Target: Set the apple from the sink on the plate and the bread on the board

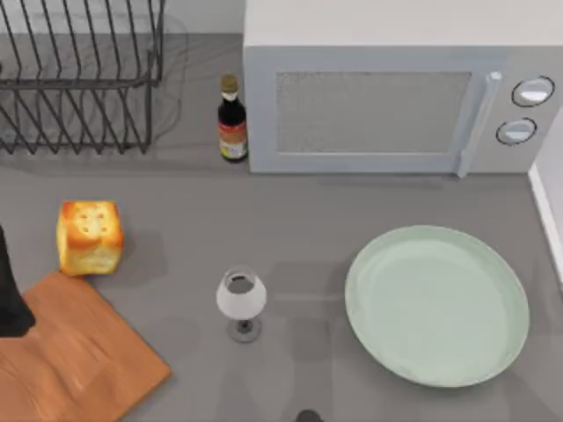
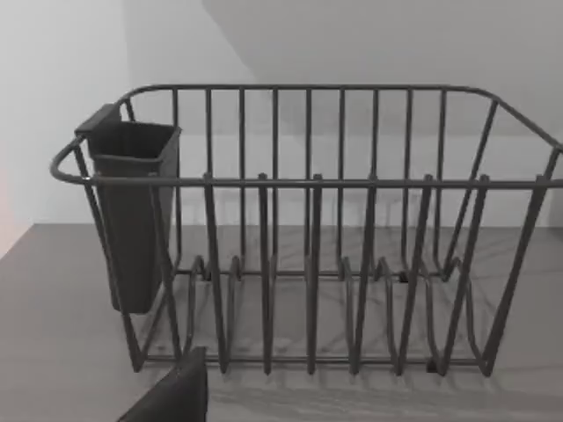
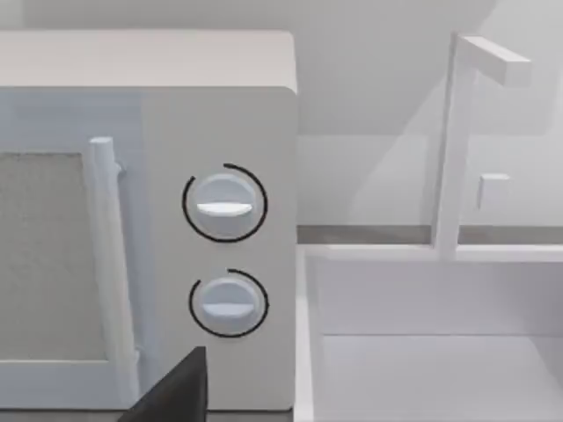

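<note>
The bread (image 1: 89, 236), a golden cube with a brown-spotted top, stands on the grey counter at the left, just off the far corner of the wooden board (image 1: 79, 360). The pale green plate (image 1: 437, 304) lies bare at the right. The apple is out of view. The white sink (image 3: 422, 352) with its faucet sits right of the microwave in the right wrist view. My left arm (image 1: 10, 294) is a dark shape at the left edge, over the board's edge. A dark part of my left gripper (image 2: 171, 397) faces the dish rack. A dark part of my right gripper (image 3: 171, 389) faces the microwave.
A wire dish rack (image 1: 79, 79) with a dark utensil cup (image 2: 132, 211) stands at the back left. A dark sauce bottle (image 1: 232, 119) is beside the microwave (image 1: 396, 97). A wine glass (image 1: 241, 301) stands in the middle, between board and plate.
</note>
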